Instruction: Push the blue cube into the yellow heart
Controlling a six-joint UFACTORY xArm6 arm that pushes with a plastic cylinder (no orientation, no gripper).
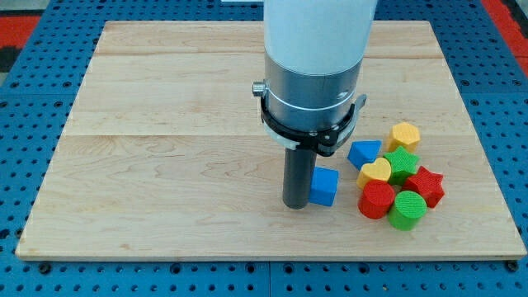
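My tip [296,204], a bare rod with nothing clamped, touches the blue cube [324,186] lower right of centre. Push rightward, slightly upward, slowly, toward the yellow heart [375,172], avoiding the red cylinder [376,200].

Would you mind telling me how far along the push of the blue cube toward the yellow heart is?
Done: my tip sits against the blue cube on its left side in the view. In hand: the push rightward. Left: a visible gap of bare board still separates the cube from the yellow heart, which lies among the cluster at the view's right, so contact is not yet made.
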